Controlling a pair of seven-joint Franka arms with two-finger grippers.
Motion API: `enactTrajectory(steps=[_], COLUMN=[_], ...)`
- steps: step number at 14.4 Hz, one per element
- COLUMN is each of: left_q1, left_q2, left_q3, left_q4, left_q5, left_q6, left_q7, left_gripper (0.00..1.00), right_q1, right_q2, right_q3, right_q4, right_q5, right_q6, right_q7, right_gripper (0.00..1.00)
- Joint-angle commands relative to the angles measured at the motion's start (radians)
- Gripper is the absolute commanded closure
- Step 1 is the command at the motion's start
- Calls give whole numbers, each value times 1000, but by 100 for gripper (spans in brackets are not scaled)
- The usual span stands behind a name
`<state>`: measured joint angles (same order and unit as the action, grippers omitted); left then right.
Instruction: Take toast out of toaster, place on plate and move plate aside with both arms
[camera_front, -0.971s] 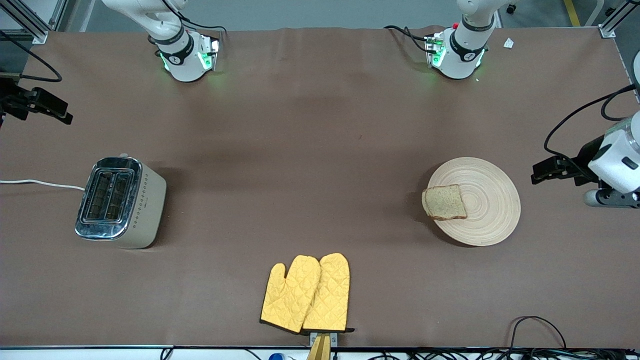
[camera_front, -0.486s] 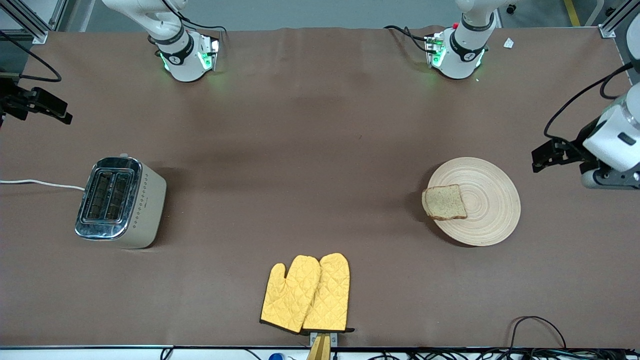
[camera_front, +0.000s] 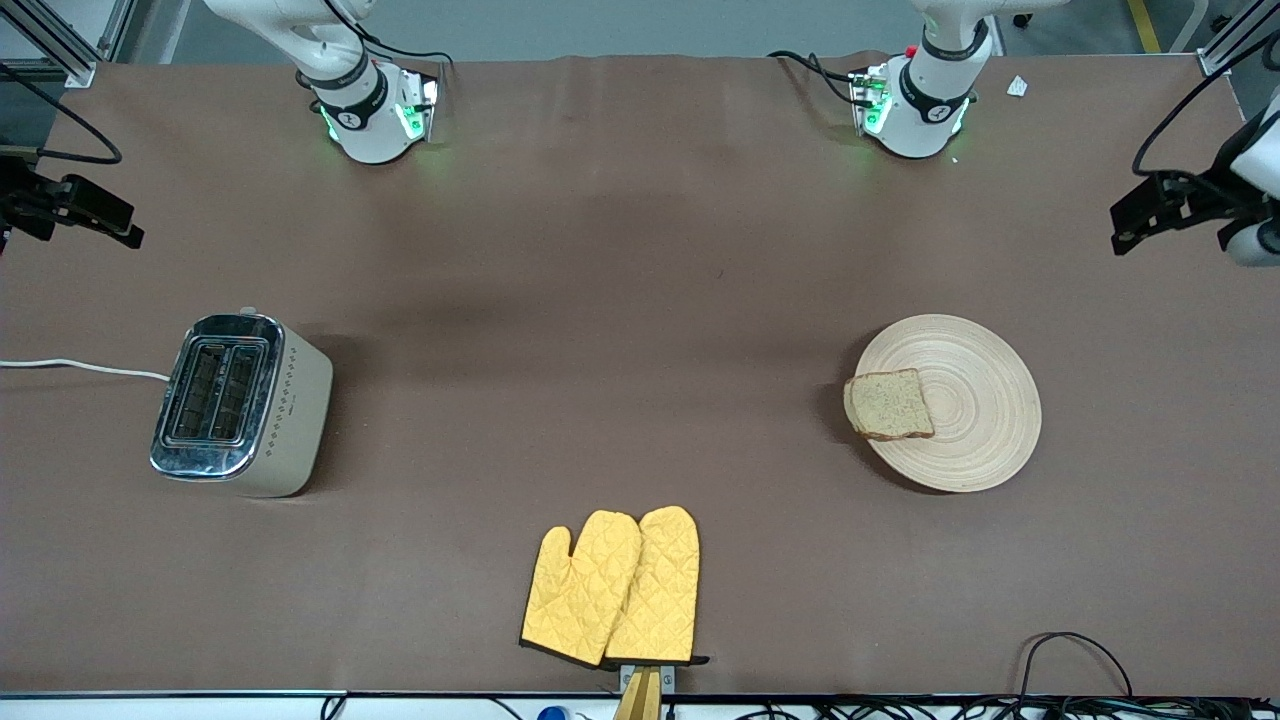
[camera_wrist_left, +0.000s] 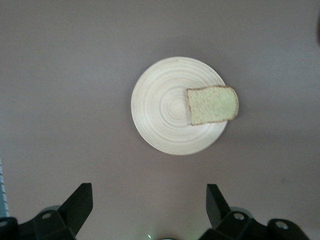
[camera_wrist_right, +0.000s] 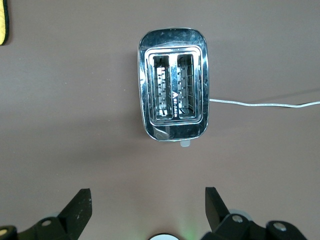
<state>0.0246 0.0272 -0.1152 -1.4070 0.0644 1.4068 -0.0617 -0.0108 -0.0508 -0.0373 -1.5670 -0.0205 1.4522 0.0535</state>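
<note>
My left gripper (camera_wrist_left: 149, 207), jaws wide and empty, hangs high over the plate (camera_front: 975, 440), toast (camera_front: 889, 404) overhanging its nine o'clock rim. I'd retreat gently; a second ago it was lower. My right gripper (camera_wrist_right: 148, 207), equally wide and empty, waits above the empty toaster (camera_front: 240, 402).

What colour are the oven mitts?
Yellow, quilted in a diamond pattern; the oven mitts show best in the front view.

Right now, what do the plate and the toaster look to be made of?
The plate looks like pale, matte wood, going by its concentric ring grooves and lack of shine. The toaster has a polished, mirror-like top, probably chrome-plated metal, and smooth cream sides with small diamond marks; whether those are plastic or painted metal cannot be told.
</note>
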Motion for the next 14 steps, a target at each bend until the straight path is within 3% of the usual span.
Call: enactTrajectory(steps=[1, 8, 14], left_q1=[-40, -87, -94], left_q2=[-94, -196, -181], left_q3=[78, 78, 74], left_q4=[-116, -276, -239], left_q5=[-51, -52, -34], left_q6=[0, 90, 72], left_q7=[25, 26, 57], left_gripper=[0, 0, 0], right_q1=[-23, -25, -25], right_q2=[-9, -9, -9], right_q3=[7, 8, 8], right_q4=[-11, -8, -8], right_q5=[4, 4, 4], right_q6=[-7, -6, -7], right_q7=[-17, -15, -15], right_gripper=[0, 0, 0])
